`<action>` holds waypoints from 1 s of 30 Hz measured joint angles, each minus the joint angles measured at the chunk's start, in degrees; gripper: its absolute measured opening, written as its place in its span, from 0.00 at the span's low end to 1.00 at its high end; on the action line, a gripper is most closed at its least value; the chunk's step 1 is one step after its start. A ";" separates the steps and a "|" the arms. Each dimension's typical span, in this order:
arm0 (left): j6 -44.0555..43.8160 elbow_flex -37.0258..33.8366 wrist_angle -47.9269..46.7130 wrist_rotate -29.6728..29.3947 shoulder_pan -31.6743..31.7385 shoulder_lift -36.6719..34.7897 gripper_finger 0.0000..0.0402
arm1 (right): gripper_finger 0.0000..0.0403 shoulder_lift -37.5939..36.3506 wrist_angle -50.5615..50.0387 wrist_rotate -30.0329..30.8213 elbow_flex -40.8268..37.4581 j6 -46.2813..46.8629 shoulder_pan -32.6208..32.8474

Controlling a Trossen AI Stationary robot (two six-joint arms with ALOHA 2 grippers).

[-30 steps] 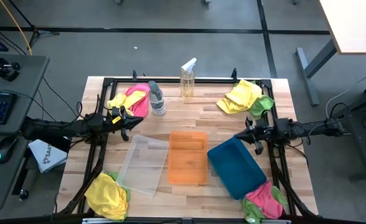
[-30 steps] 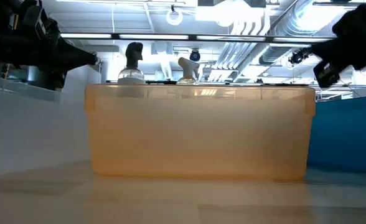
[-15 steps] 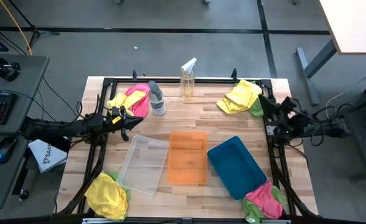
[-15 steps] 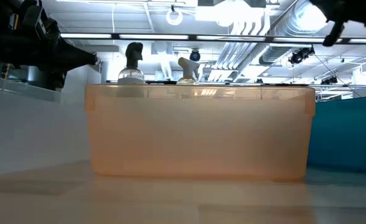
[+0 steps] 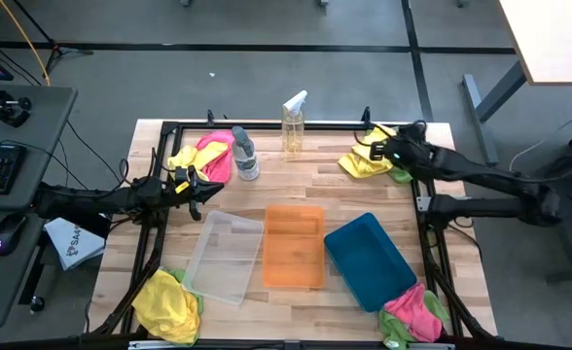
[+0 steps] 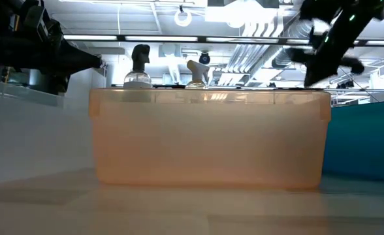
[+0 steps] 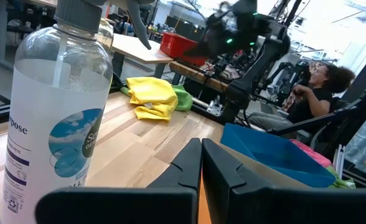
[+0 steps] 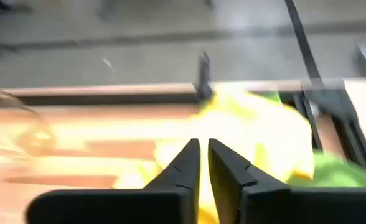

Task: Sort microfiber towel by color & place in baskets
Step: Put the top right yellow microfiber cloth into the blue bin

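Observation:
Four towel heaps lie at the table's corners: yellow and pink [image 5: 202, 157] far left, yellow and green [image 5: 377, 153] far right, yellow with green [image 5: 165, 303] near left, pink and green [image 5: 412, 313] near right. The clear basket [image 5: 223, 256], the orange basket [image 5: 294, 245] and the teal basket [image 5: 369, 261] sit side by side mid-table. My right gripper [image 5: 372, 152] hovers over the far-right heap with its fingers shut; the yellow towel [image 8: 251, 127] fills its wrist view. My left gripper [image 5: 196, 185] waits, shut, beside the far-left heap.
Two spray bottles [image 5: 244, 156] [image 5: 293, 124] stand near the far edge between the far heaps; one bottle [image 7: 52, 106] looms close to my left gripper. A black frame rail runs along the far edge and both sides. Bare wood lies between the bottles and the baskets.
My right gripper has moved from beside the teal basket, swung toward the far edge and turned toward the table's left, ending over the yellow and green heap. Nothing else has moved.

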 joint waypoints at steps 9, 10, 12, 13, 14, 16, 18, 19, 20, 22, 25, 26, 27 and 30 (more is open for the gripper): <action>0.02 -0.02 0.02 0.00 -0.01 0.01 0.00 | 0.51 11.95 -7.81 -7.94 -0.30 17.90 -11.37; 0.01 0.00 0.02 0.00 0.00 0.00 0.00 | 0.56 13.06 -7.55 -8.84 -0.30 19.15 -12.05; 0.00 0.00 0.02 0.00 -0.01 -0.01 0.00 | 0.62 15.65 -6.14 -10.08 -0.30 20.31 -13.15; 0.00 0.00 0.02 0.00 -0.01 0.01 0.00 | 0.64 16.98 -5.29 -10.40 -0.30 20.53 -13.55; 0.01 0.00 0.02 -0.01 0.00 0.01 0.00 | 0.65 18.18 -4.78 -10.74 -0.30 21.06 -13.91; 0.02 -0.01 0.02 0.00 0.01 0.01 0.00 | 0.66 20.42 -4.03 -11.80 -0.30 22.75 -14.61; 0.01 0.00 0.02 0.00 -0.01 0.01 0.00 | 0.66 22.36 -3.77 -13.11 -0.30 23.69 -15.07; 0.01 0.00 0.02 0.00 0.01 0.01 0.00 | 0.66 23.24 -3.49 -13.36 -0.30 23.95 -15.24; 0.01 0.00 0.02 0.00 0.00 0.01 0.00 | 0.66 24.10 -3.45 -13.43 -0.30 24.36 -15.26; 0.00 0.00 0.04 0.00 -0.01 0.01 0.00 | 0.64 25.52 -3.42 -13.49 -0.30 24.45 -15.26; 0.00 -0.01 0.04 0.00 0.00 0.00 0.00 | 0.54 26.29 -3.30 -13.97 -0.30 24.35 -15.25; 0.00 0.00 0.04 0.00 0.01 0.01 0.00 | 0.47 26.28 -3.23 -14.10 -0.30 23.51 -15.02; 0.01 -0.01 0.04 0.00 0.00 0.00 0.00 | 0.39 26.16 -3.02 -14.20 -0.30 22.38 -14.75; 0.00 0.00 0.04 0.00 0.00 0.01 0.00 | 0.09 25.06 -2.88 -14.45 -0.30 18.02 -14.16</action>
